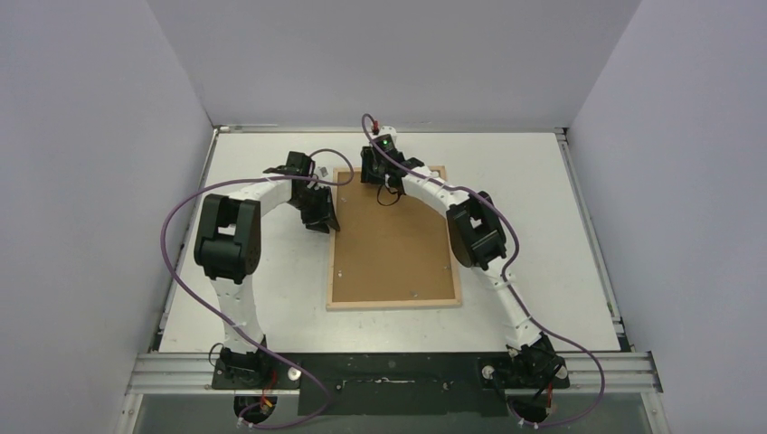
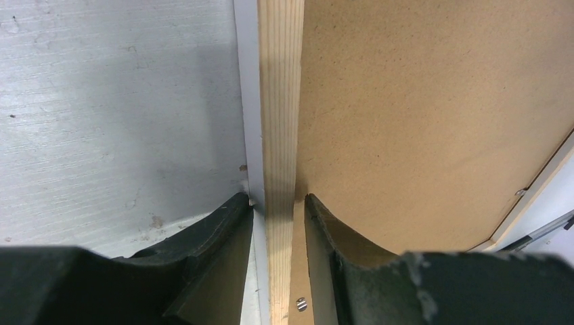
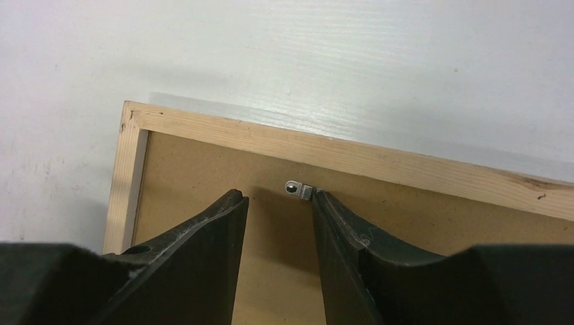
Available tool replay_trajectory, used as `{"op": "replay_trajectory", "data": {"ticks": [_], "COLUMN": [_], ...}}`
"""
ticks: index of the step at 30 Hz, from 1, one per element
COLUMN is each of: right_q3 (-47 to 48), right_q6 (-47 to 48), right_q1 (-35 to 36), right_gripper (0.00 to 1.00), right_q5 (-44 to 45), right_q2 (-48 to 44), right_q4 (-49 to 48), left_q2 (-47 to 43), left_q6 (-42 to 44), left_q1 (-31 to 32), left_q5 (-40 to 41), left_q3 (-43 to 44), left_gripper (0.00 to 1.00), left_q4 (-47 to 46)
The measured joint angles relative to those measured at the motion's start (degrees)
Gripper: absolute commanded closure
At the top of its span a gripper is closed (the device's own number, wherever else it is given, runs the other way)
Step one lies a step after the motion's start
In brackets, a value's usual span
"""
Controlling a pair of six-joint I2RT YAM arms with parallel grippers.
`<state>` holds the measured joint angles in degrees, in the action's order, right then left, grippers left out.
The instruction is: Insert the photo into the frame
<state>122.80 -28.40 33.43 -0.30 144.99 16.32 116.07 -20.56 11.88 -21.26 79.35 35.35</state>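
Two tools are working at one object: the frame [image 1: 393, 305], which is lying face down in the middle of the table [image 1: 543, 226], with its pale wood back turned up and its long sides running away from you. A brown backing board [image 1: 393, 244] is sitting inside its rails and covering the opening.

Your left tool [image 2: 277, 203] is straddling the frame's left rail, toward the far end. One of its fingers [image 2: 227, 223] is sitting on the table side against the frame's white outer edge, and the other is standing on the board side. The outer tip is looking tight to the wood, but a thin strip of board is showing between the inner tip and the rail, so the tool is apparently not pinching the rail.

Your right tool [image 3: 277, 196] is hovering by the far rail, toward the frame's far-left corner. Its fingers are spread apart over the backing board and holding nothing. A small metal tab [image 3: 298, 189] is lying on the board just inside the far rail, between the tips, with its end just beside one finger.
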Motion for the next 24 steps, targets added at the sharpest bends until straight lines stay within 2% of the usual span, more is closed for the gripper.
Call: {"op": "replay_trajectory", "data": {"ticks": [24], "right_q3": [-0.52], "right_q6": [1.99], "right_q1": [-0.46], "right_gripper": [0.58], "right_q5": [-2.05], "right_q2": [1.07], "right_q4": [-5.11], "left_q2": [0.2], "left_q6": [0.17], "left_q1": [0.0], "left_q5": [-0.35], "left_q3": [0.17], "left_gripper": [0.67], "left_q4": [0.11]}}
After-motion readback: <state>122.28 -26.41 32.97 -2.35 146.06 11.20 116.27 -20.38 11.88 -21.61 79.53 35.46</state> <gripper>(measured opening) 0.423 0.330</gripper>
